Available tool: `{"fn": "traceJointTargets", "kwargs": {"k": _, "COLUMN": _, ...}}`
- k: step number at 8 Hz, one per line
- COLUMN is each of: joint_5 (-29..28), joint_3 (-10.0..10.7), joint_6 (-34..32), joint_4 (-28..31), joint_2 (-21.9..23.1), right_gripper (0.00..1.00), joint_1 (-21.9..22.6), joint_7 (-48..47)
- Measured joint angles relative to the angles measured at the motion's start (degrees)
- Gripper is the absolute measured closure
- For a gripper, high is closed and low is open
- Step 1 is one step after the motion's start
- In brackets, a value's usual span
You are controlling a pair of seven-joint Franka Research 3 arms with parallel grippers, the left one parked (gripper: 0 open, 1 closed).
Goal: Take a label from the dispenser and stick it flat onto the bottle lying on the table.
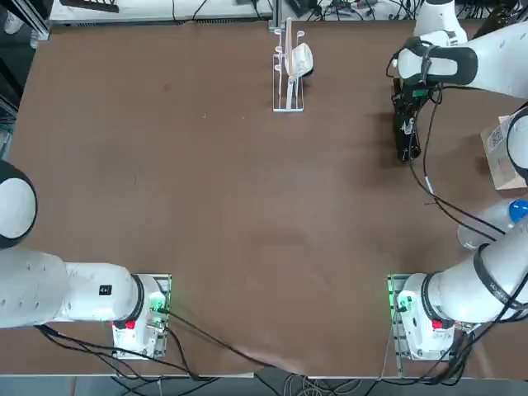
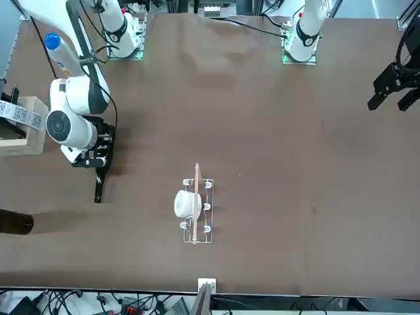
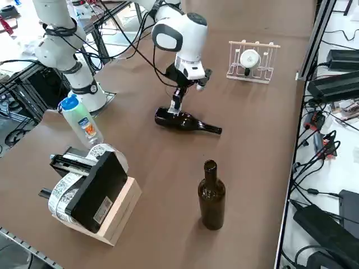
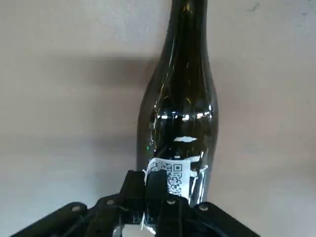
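Label [image 4: 174,178], small and white with dark code marks, sits on the body of the bottle [image 4: 180,113], and one edge of it is pinched between the closed fingertips of the right gripper [image 4: 146,182]. The wrist view shows the two black fingers [image 4: 134,190] pressed together just above the glass, with the sticker curving out from them onto the dark surface; whether it lies fully flat there I cannot tell.

The bottle lies on its side on the bench [image 1: 206,206], toward the robot's right edge and in the far half, its long neck pointing away from the robot's bases. In the right side view the gripper [image 3: 175,107] comes straight down onto the wide end of the bottle [image 3: 185,121], near its base, with the neck stretching off toward the far edge.

Near the right edge, closer to the robot, the label dispenser [image 3: 90,190] stands on a wooden block, a strip of printed stickers wound round its roll. Just beside it stands a clear plastic bottle with a blue cap [image 3: 81,120]. A second dark bottle [image 3: 211,196] stands upright near the far right corner, well apart from the lying one.

At the middle of the far edge, a small wire rack [image 1: 289,70] holds a white cup beside a wooden rod.
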State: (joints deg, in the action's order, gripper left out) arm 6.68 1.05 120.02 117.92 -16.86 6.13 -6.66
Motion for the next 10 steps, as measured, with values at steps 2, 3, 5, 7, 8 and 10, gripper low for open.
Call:
{"fn": "traceJointTargets", "kwargs": {"k": 2, "joint_5": 0.0, "joint_3": 0.0, "joint_6": -0.1, "joint_4": 0.0, "joint_2": 0.0, "right_gripper": 0.97, "joint_1": 0.0, "joint_7": 0.0}}
{"fn": "traceJointTargets", "kwargs": {"k": 3, "joint_5": 0.0, "joint_3": 0.0, "joint_6": -0.2, "joint_4": -0.1, "joint_2": 0.0, "right_gripper": 0.97, "joint_1": 0.0, "joint_7": 0.0}}
{"fn": "traceJointTargets", "kwargs": {"k": 5, "joint_5": 0.0, "joint_3": 0.0, "joint_6": -1.3, "joint_4": -0.6, "joint_2": 0.0, "right_gripper": 0.98, "joint_1": 0.0, "joint_7": 0.0}}
{"fn": "traceJointTargets", "kwargs": {"k": 7, "joint_5": 0.0, "joint_3": 0.0, "joint_6": -1.9, "joint_4": -0.8, "joint_2": 0.0, "right_gripper": 0.98, "joint_1": 0.0, "joint_7": 0.0}}
{"fn": "traceJointTargets", "kwargs": {"k": 8, "joint_5": 0.0, "joint_3": 0.0, "joint_6": -1.9, "joint_4": -0.8, "joint_2": 0.0, "right_gripper": 0.98, "joint_1": 0.0, "joint_7": 0.0}}
{"fn": "traceJointTargets", "kwargs": {"k": 10, "joint_5": 0.0, "joint_3": 0.0, "joint_6": -2.0, "joint_4": -0.8, "joint_2": 0.0, "right_gripper": 0.98, "joint_1": 0.0, "joint_7": 0.0}}
